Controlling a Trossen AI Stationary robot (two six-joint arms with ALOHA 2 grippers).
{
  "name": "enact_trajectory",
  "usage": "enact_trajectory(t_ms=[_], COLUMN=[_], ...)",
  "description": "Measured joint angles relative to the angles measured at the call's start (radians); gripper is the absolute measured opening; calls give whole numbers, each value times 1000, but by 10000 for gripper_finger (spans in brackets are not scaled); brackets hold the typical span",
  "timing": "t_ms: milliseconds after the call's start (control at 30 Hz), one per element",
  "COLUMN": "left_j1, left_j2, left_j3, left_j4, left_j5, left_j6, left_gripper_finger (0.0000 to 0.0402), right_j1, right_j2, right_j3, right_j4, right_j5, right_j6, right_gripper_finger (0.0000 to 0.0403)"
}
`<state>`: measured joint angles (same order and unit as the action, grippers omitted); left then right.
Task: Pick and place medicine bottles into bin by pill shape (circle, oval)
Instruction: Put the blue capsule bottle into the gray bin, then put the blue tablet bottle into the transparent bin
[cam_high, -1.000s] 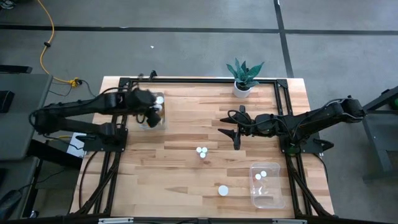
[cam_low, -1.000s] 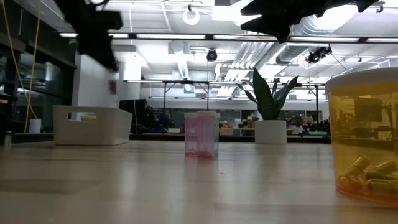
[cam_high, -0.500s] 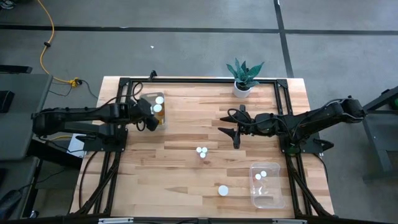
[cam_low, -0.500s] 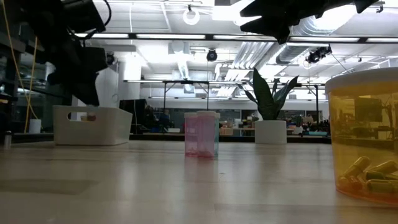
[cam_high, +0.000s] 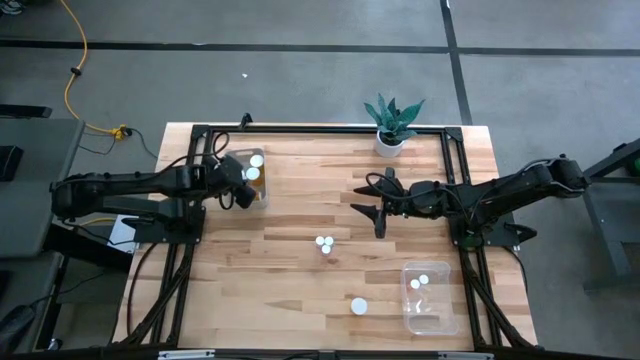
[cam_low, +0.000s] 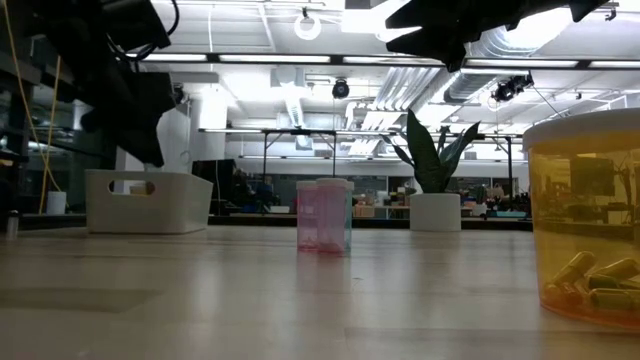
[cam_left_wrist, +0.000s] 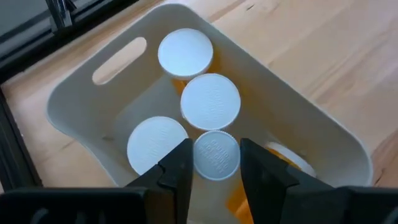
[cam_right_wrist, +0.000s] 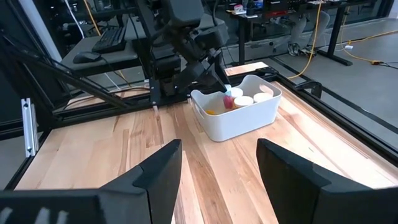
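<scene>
Looking down from the high view, we count two bins: a white bin (cam_high: 250, 180) near the table's far left with two caps visible beside the left gripper (cam_high: 243, 190), and a clear bin (cam_high: 431, 297) near the right front holding two medicine bottles (cam_high: 419, 281). Loose on the wooden table (cam_high: 300, 270) stand three bottles (cam_high: 324, 243) at centre and one single bottle (cam_high: 359, 306) nearer the front. The left gripper, over the bin a second ago, now sits lower over it; the right gripper (cam_high: 372, 211) waits mid-table, fingers spread.

From the low view, we see the pink bottles (cam_low: 324, 214), one orange bottle (cam_low: 583, 220) close up with oblong pills, a potted plant (cam_low: 433, 190), and a lit hall behind.

At the left wrist, the jaws sit closed against a white cap (cam_left_wrist: 216, 155); three more caps and an orange bottle on its side share that bin.

The right wrist view shows its own jaws apart.
</scene>
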<state>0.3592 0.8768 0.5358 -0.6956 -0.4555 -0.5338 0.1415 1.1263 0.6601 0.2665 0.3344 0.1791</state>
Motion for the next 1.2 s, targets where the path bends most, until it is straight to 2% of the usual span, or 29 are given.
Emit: enact_trajectory(t_ms=[367, 633, 700, 900, 1033, 1200], left_j1=[0, -2, -12, -108, -218, -333], left_j2=[0, -27, -48, -108, -99, -50], left_j3=[5, 192, 232, 215, 121, -46], left_j4=[-45, -16, 63, 522, 800, 1066], left_j5=[26, 87, 112, 191, 172, 93], left_j6=[-31, 48, 68, 164, 242, 242], left_gripper_finger=[191, 235, 238, 238, 238, 238], right_j1=[0, 0, 0, 0, 0, 0], right_j2=[0, 0, 0, 0, 0, 0], right_j3=[0, 0, 0, 0, 0, 0], right_j4=[0, 22, 40, 60, 60, 60], right_j5=[0, -1, -1, -1, -4, -5], right_j6=[0, 3, 3, -4, -4, -4], right_gripper_finger=[201, 201, 201, 201, 201, 201])
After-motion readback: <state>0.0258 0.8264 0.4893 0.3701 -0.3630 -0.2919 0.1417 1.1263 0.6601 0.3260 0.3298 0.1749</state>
